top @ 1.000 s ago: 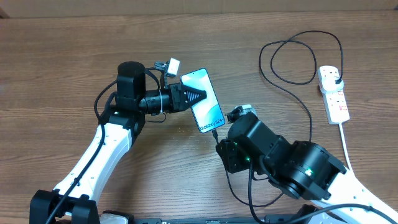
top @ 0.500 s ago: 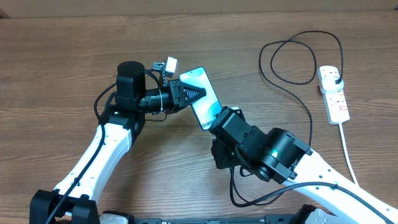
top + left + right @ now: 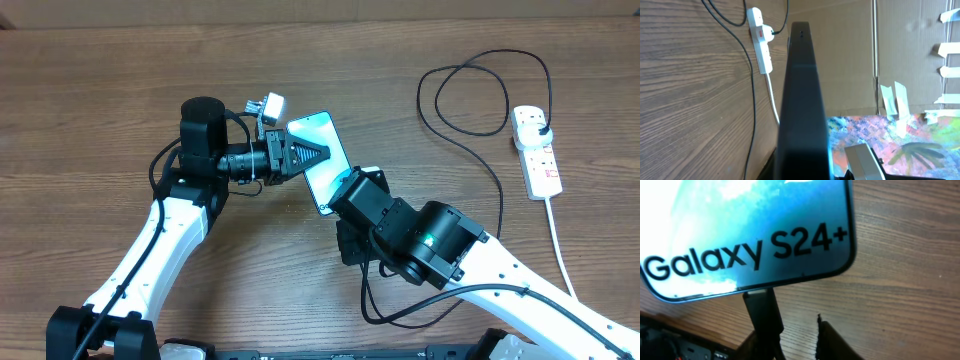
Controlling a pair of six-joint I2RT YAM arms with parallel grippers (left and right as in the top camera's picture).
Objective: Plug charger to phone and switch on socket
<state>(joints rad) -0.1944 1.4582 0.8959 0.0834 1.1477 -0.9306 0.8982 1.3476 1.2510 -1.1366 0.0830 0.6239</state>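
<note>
Plugging-in step here: the charger (image 3: 762,312) connector sits right against the bottom edge of the phone (image 3: 750,235), poking up between the right gripper (image 3: 792,336) fingers, though I can't tell if they're pinching it or slack. The left gripper (image 3: 312,155) is clamped on the phone mid-table. I'd guess the next move needs a straight push home, then a reach to the socket (image 3: 537,150) switch way off on the far right.

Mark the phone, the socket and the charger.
phone (image 3: 740,225): right wrist view, on its screen.
socket (image 3: 540,160): overhead view, on the strip's white body.
charger (image 3: 762,312): right wrist view, on its connector end.
</note>
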